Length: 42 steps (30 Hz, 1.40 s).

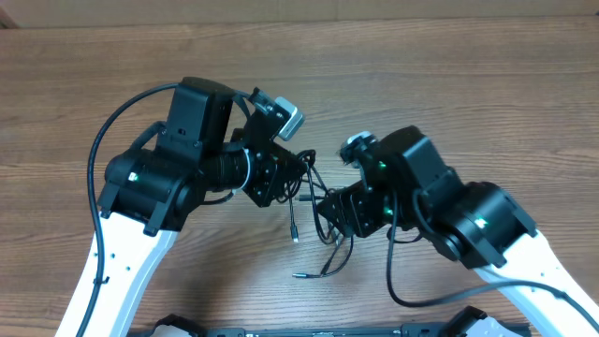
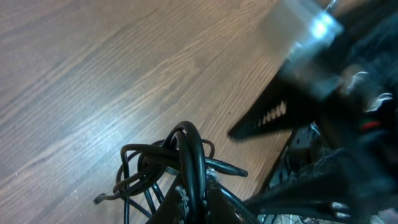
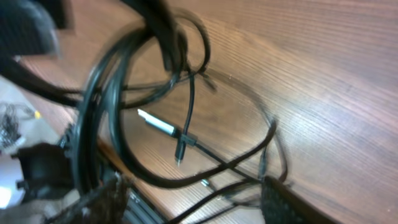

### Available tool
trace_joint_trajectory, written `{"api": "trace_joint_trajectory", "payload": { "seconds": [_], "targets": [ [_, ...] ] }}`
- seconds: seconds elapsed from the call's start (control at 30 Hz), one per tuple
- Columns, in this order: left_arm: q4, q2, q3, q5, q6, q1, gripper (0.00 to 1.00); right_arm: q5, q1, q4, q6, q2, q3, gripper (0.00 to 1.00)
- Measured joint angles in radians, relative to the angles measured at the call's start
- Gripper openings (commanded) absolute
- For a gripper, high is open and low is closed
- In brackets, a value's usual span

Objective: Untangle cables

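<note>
The wooden table [image 1: 421, 84] carries both arms, which meet near its middle. The left arm [image 1: 159, 178] reaches in from the lower left and the right arm [image 1: 468, 220] from the lower right, with their wrists close together. The left gripper [image 1: 279, 183] is closed. Its wrist view shows a bunch of black loops rising right at its fingers, so it appears to be clamped on the cables [image 1: 314, 211]. The right gripper [image 1: 339, 213] has its jaws standing apart. In its wrist view strands run across the gap without being pinched, though that picture is blurred. The cables sit between the two grippers, with the knotted part lifted at the left gripper and the rest draped onto the table toward the front edge. Judged from this, most of the untangling is left to do: several loops cross one another near the left fingers, and no wire lies apart by itself. A few ends do stick out of the bunch, among them a silver-tipped plug [image 3: 158, 123] lying flat on the wood, which suggests some slack to work with.
</note>
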Motion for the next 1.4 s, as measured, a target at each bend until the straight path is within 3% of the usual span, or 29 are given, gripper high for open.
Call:
{"api": "trace_joint_trajectory", "payload": {
  "seconds": [0.4, 0.53, 0.73, 0.8, 0.87, 1.17, 1.4],
  "targets": [
    [-0.031, -0.010, 0.001, 0.009, 0.011, 0.000, 0.04, 0.009, 0.000, 0.056, 0.013, -0.032, 0.000, 0.74],
    [-0.030, -0.010, 0.001, 0.017, 0.010, -0.003, 0.04, -0.047, 0.000, 0.120, 0.015, -0.032, 0.000, 0.70],
    [-0.027, -0.010, 0.001, 0.019, 0.010, -0.003, 0.04, -0.101, 0.000, 0.146, 0.013, -0.032, 0.000, 0.47],
    [-0.027, -0.010, 0.001, 0.022, 0.010, -0.003, 0.04, -0.108, 0.000, 0.145, 0.014, -0.032, 0.000, 0.43],
    [-0.027, -0.010, 0.001, 0.023, 0.010, -0.003, 0.04, -0.113, 0.000, 0.143, 0.017, -0.032, 0.000, 0.45],
    [-0.068, -0.039, 0.003, 0.041, 0.024, -0.003, 0.04, 0.032, 0.000, 0.124, 0.003, -0.032, 0.000, 0.71],
    [-0.166, -0.133, 0.045, 0.010, 0.177, -0.003, 0.04, 0.174, 0.005, 0.120, -0.076, -0.032, 0.000, 0.74]
  ]
}}
